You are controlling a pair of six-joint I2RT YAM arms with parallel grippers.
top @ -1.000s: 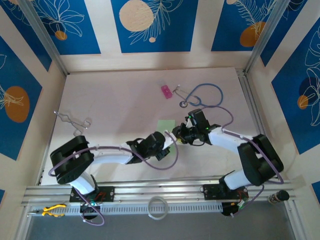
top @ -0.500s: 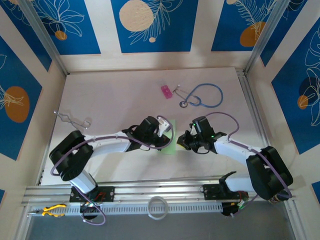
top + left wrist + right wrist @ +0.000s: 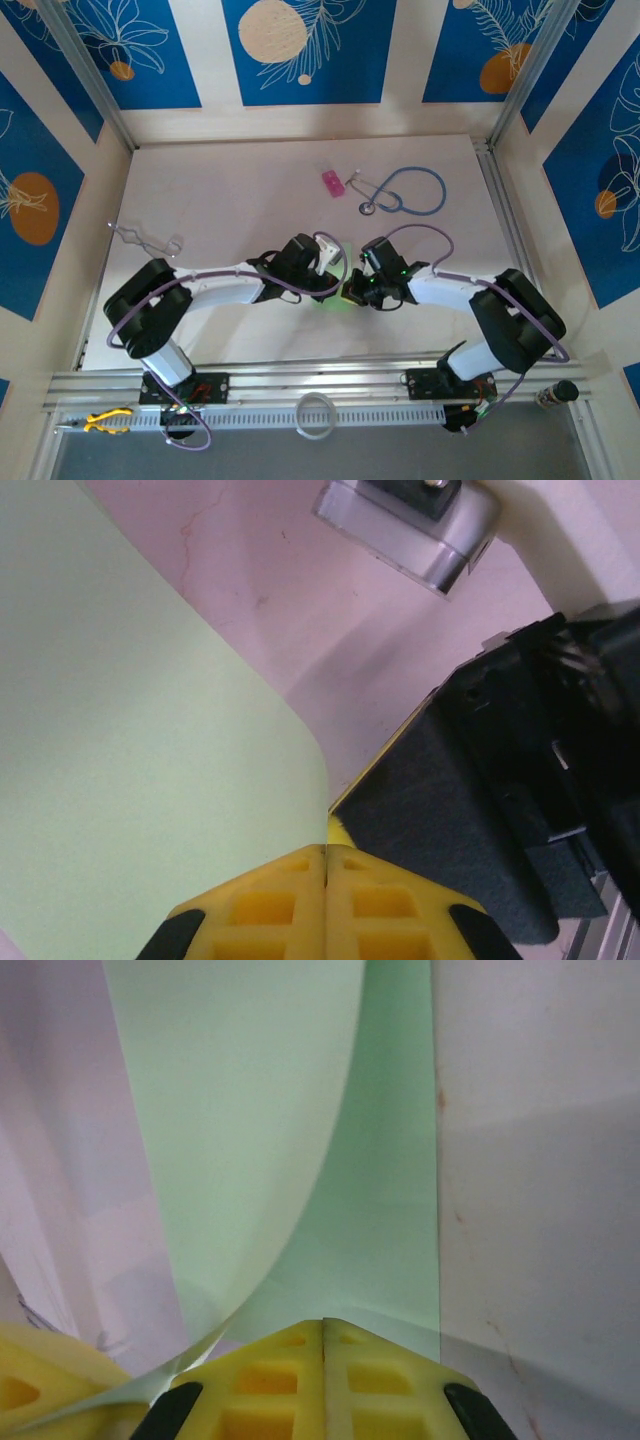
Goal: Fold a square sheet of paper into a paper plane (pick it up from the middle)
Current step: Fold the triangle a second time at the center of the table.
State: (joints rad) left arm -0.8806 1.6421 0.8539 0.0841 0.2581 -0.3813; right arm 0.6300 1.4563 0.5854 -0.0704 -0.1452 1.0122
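**Near middle of the bench point(image 3: 230, 200).** The left hand point(image 3: 326, 865) and right hand point(image 3: 323, 1335) meet tip to tip, equally near the work. Both are clenched, and each appears to pinch the near edge of the square sheet of paper point(image 3: 130, 780). The sheet lies directly ahead of both hands. One layer curls upward while the other lies flat, its straight edge running away from the right hand. Beyond is open bench, with the pink block point(image 3: 332, 183) and stethoscope point(image 3: 405, 190) well apart at the far side.
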